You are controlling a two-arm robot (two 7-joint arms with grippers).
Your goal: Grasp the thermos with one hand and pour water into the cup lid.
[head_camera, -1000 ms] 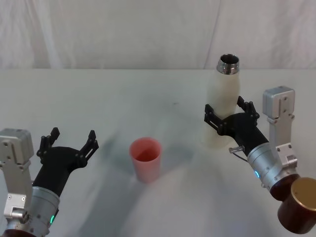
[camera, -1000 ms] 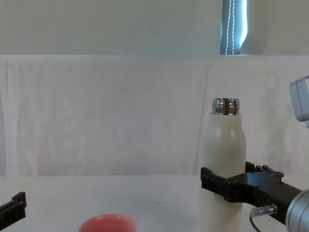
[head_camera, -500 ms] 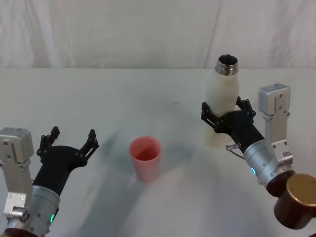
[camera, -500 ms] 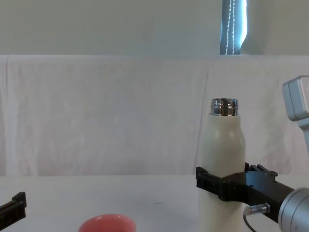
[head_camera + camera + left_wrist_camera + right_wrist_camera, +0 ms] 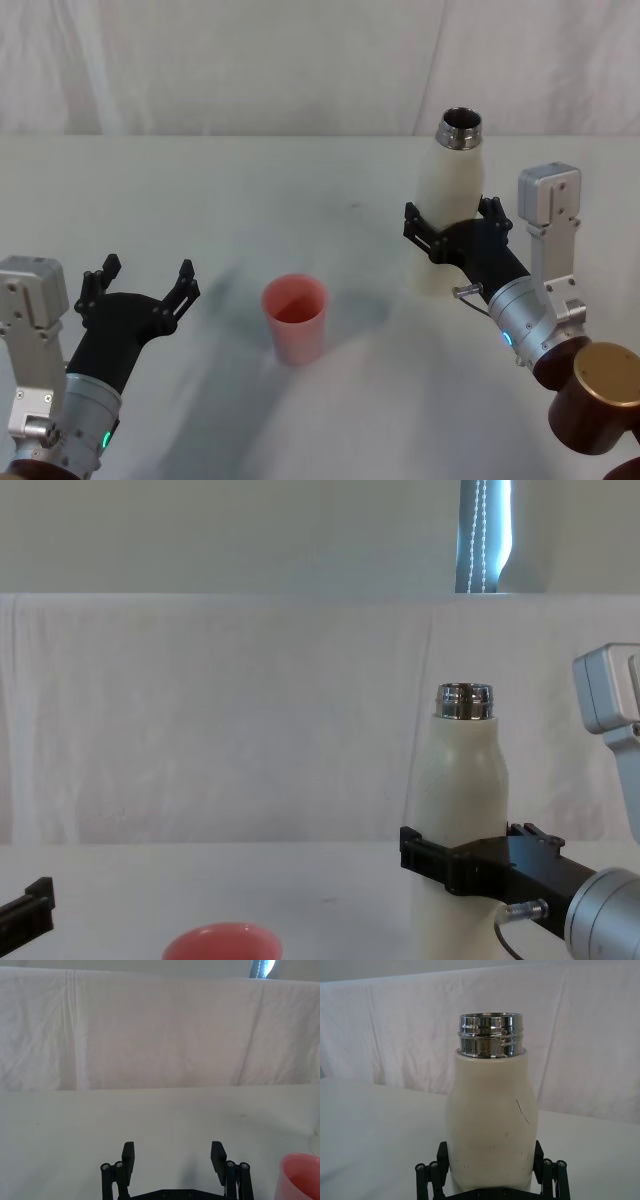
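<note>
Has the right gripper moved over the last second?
Yes. The right gripper has slid forward around the thermos, its fingers now reaching farther along the body, which has stayed put; in the chest view its fingertip sits farther left.

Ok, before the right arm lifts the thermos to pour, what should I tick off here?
1. Thermos upright on the table: ok.
2. Thermos neck uncapped: ok.
3. Right gripper fingers on both sides of the thermos body: ok.
4. Fingers clamped firmly on it: cannot tell.
5. Cup lid upright, mouth open, standing apart from the thermos: ok.
6. Left gripper open and off to the cup lid's left, not touching it: ok.
</note>
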